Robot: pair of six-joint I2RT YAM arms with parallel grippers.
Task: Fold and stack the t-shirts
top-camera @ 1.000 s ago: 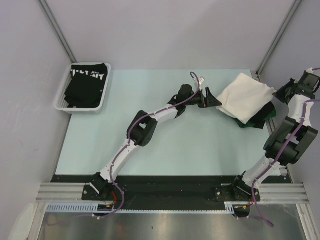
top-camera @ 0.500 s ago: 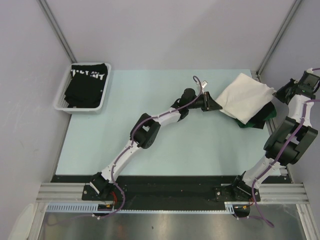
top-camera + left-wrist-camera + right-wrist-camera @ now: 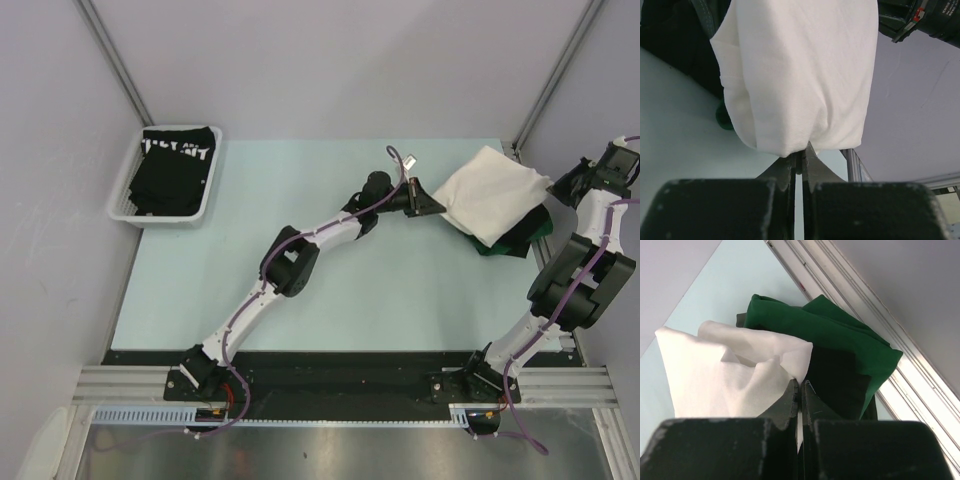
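Left gripper (image 3: pixel 432 205) (image 3: pixel 801 159): fingers pressed together, clamped on the left edge of the white t-shirt (image 3: pixel 490 198) (image 3: pixel 800 70) (image 3: pixel 715 372), the cloth puckered where the tips bite. Right gripper (image 3: pixel 556 184) (image 3: pixel 799 386): fingers likewise together, pinching the opposite, right-hand corner of the same shirt, which folds into a small peak at the tips. White t-shirt: folded to a rough square, no print showing, spanning between the two grippers at the far right of the table (image 3: pixel 200 290); whether it rests on the pile below or is raised off it cannot be told. Beneath it: a dark green t-shirt (image 3: pixel 541 222) (image 3: pixel 840 332) (image 3: pixel 722 119) and a black t-shirt (image 3: pixel 512 243) (image 3: pixel 835 375) (image 3: pixel 670 45), both folded, their edges showing past the white one on its near and right sides. Close obstructions: the metal rail (image 3: pixel 850 300) along the table's right edge runs just beside the pile, and a frame post (image 3: pixel 555 75) rises from the far right corner near the right gripper; the right arm stands bent hard against the right-hand wall (image 3: pixel 625 100). Left arm: stretched diagonally across the middle of the table, a purple cable (image 3: pixel 330 222) running along it. Further off: a white mesh basket (image 3: pixel 118 205) at the far left corner, well apart from the pile, holding a black t-shirt with white lettering (image 3: pixel 175 165).
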